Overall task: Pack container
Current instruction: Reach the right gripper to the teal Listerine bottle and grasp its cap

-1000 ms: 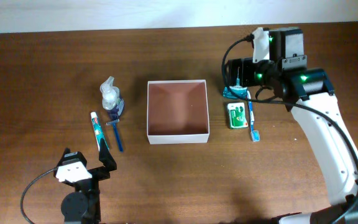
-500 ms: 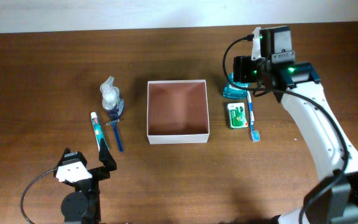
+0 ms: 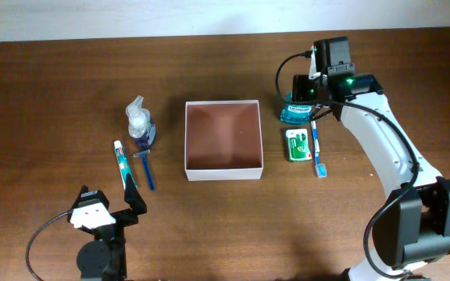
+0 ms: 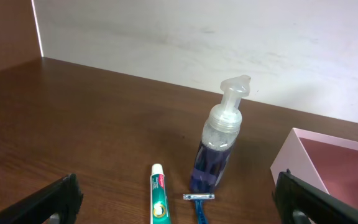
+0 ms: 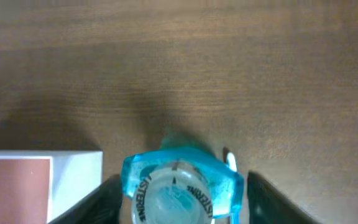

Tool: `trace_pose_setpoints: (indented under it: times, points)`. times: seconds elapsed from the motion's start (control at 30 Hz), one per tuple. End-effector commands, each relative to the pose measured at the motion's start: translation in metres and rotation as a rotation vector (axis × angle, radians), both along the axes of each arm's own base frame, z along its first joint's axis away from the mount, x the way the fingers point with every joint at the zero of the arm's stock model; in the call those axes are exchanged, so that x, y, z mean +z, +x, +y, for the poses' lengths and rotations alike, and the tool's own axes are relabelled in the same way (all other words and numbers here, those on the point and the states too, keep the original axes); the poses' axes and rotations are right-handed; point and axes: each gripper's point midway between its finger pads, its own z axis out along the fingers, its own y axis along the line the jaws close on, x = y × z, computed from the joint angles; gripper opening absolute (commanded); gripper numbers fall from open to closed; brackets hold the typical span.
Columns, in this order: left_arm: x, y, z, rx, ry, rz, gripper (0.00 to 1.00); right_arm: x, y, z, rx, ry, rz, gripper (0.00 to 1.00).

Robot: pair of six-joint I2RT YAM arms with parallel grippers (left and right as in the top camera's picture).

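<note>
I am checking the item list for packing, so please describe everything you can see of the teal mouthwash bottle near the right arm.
The mouthwash bottle is translucent teal plastic with a clear top ringed by dark Listerine lettering. It stands upright on the wooden table, just right of the far right corner of the container and apart from it. The right tool straddles it, one finger close on each side; whether they touch it cannot be told.

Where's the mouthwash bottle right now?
Overhead view, right side: the mouthwash bottle stands beside the container's far right corner, just beyond the green packet.
</note>
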Motion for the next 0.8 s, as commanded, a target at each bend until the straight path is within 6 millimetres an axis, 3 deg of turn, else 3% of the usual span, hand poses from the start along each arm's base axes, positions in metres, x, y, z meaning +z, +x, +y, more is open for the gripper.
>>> trace_pose_setpoints:
  times: [0.0, 0.07, 0.33, 0.43, 0.63, 0.7, 0.77]
  points:
    - [0.0, 0.0, -0.0003, -0.006, 0.015, -0.004, 0.99, 0.0083, 0.0072, 0.0006, -0.013, -0.002, -0.032, 0.39]
    - [0.0, 0.0, -0.0003, -0.006, 0.014, -0.004, 0.99, 0.0086, 0.0076, 0.0006, -0.013, -0.002, -0.034, 0.32]
    - [0.0, 0.0, -0.0003, -0.006, 0.014, -0.004, 0.99, 0.0077, 0.0075, 0.0007, -0.013, -0.002, -0.032, 0.31]
    - [0.0, 0.0, -0.0003, -0.006, 0.015, -0.004, 0.99, 0.0076, 0.0074, 0.0006, -0.013, -0.002, -0.031, 0.45]
    - [0.0, 0.0, -0.0003, -0.005, 0.014, -0.004, 0.99, 0.0047, 0.0065, 0.0009, -0.012, -0.003, -0.025, 0.54]
    - [0.0, 0.0, -0.0003, -0.006, 0.015, -0.004, 0.99, 0.0052, 0.0071, 0.001, -0.012, -0.002, -0.028, 0.49]
    - [0.0, 0.0, -0.0003, -0.006, 0.015, -0.004, 0.99, 0.0049, 0.0068, 0.0009, -0.012, -0.003, -0.027, 0.37]
